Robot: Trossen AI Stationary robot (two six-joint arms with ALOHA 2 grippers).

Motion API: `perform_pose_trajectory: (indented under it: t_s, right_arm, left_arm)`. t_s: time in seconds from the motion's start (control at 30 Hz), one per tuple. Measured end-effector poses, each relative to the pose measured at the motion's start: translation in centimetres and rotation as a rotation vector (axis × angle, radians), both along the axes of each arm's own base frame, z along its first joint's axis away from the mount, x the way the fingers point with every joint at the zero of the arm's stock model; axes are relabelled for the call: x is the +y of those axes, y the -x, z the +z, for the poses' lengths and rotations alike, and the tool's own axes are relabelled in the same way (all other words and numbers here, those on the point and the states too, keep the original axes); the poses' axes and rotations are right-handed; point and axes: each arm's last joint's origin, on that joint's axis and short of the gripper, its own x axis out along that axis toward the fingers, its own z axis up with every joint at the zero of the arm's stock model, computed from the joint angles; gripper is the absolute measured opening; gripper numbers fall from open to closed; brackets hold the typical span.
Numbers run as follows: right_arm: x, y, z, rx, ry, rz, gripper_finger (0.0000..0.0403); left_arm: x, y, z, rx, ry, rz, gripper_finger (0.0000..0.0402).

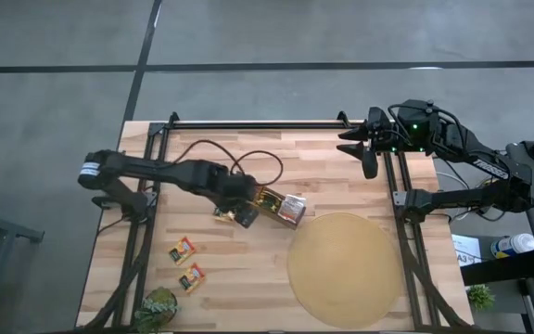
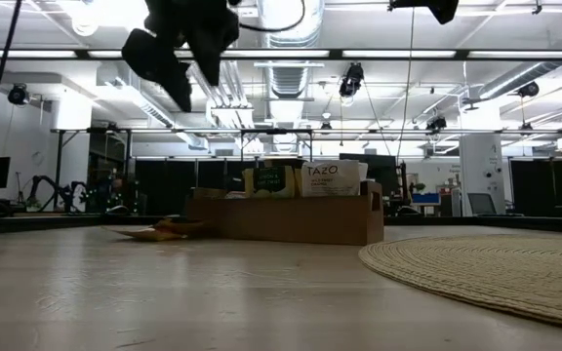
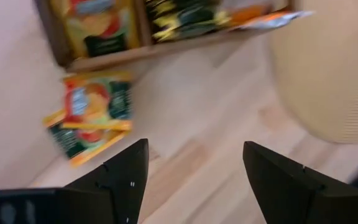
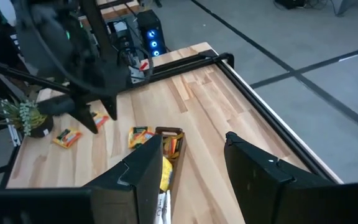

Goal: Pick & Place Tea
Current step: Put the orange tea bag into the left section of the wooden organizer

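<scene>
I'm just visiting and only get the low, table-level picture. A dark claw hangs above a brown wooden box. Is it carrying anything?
Observer: No. Its wrist camera shows the left gripper open and empty, over bare wood beside the brown oblong wooden box.
Visitor: Any tea lying outside the box?
Observer: Yes. From above, one small flat orange-yellow sachet and a second sachet lie on the table's left side, apart from the box.
Visitor: Where's the other arm?
Observer: The right gripper is open and parked by the table's right rail, clear of the big round tan woven mat.
</scene>
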Motion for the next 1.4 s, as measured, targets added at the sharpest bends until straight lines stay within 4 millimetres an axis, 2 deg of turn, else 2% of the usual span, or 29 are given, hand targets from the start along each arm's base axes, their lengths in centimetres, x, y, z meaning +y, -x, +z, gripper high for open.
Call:
perform_pose_trajectory:
  t_s: [0.2,0.53,0.8,1.03,1.4]
  right_arm:
    - [0.0,0.0,0.0,-0.001,-0.007,-0.009,0.0169]
    - [0.0,-0.1,0.0,-0.006,-0.037,-0.021,0.0169]
    - [0.0,-0.1,0.0,-0.010,-0.057,-0.030,0.0169]
    - [-0.1,-0.1,-0.1,-0.009,-0.061,-0.032,0.0169]
    - [-0.1,-0.1,0.0,-0.013,-0.074,-0.039,0.0169]
  left_arm:
    - [-0.1,-1.9,-2.2,0.131,-0.017,0.007,0.0254]
    - [-0.5,-4.8,-7.2,0.303,-0.064,0.000,0.0254]
    - [-1.2,-5.2,-10.6,0.462,-0.161,-0.028,0.0254]
    - [-1.0,-5.1,-11.3,0.513,-0.273,-0.063,0.0254]
    - [-1.2,-5.2,-11.9,0.491,-0.284,-0.089,0.0254]
